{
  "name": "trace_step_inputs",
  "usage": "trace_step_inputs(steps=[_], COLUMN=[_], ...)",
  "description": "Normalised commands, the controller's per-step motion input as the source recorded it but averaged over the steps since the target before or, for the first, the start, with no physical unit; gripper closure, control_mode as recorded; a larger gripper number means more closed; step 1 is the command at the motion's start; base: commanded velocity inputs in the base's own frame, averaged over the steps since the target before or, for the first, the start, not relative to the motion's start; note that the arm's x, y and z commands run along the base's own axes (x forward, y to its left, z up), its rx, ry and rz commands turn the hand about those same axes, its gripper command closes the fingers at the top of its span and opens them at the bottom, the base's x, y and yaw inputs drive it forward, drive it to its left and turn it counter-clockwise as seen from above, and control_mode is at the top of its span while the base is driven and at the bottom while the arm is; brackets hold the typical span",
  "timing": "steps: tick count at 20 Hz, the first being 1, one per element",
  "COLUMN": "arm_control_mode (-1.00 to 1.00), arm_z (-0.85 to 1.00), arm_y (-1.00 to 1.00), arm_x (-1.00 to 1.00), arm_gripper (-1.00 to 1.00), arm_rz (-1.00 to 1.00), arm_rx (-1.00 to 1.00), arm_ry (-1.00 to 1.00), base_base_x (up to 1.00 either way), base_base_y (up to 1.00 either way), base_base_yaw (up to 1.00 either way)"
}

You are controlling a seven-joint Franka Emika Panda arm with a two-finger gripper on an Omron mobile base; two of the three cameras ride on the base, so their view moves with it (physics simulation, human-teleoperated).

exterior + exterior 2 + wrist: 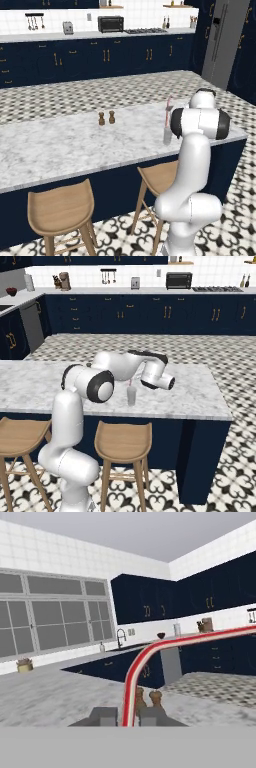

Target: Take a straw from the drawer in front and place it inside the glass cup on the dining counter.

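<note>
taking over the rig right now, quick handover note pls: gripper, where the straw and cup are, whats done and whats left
Gripper: shut on the straw, which rises between the fingertips in the hand view and bends off to the right.
Straw and glass cup: the cup stands upright on the dining counter, above the stools. The straw's lower end is not yet inside the cup, still at or just above the rim.
Two brown shakers stand apart from the cup.
Done: straw fetched and brought to the cup.
Left: line the straw up over the cup, lower it in, then open the gripper and lift the hand away without tipping the cup.

Pinkish-red straw [131, 684], clear glass cup [131, 396], white-grey marble dining counter [60, 145].
</note>
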Motion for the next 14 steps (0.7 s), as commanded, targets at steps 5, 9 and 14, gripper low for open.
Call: trace_step_inputs(steps=[5,9,14], arm_control_mode=[-1.0,-1.0,-1.0], arm_z=[0.26,0.22,0.01], arm_y=[0.01,0.03,-0.05], arm_x=[0.0,-0.02,-0.22], arm_gripper=[1.0,1.0,1.0], arm_rz=[0.0,-0.01,-0.05], arm_rx=[0.02,0.0,0.0], arm_ry=[0.0,0.04,0.04], base_base_x=[0.0,0.0,0.0], base_base_y=[0.0,0.0,0.0], base_base_yaw=[0.0,0.0,0.0])
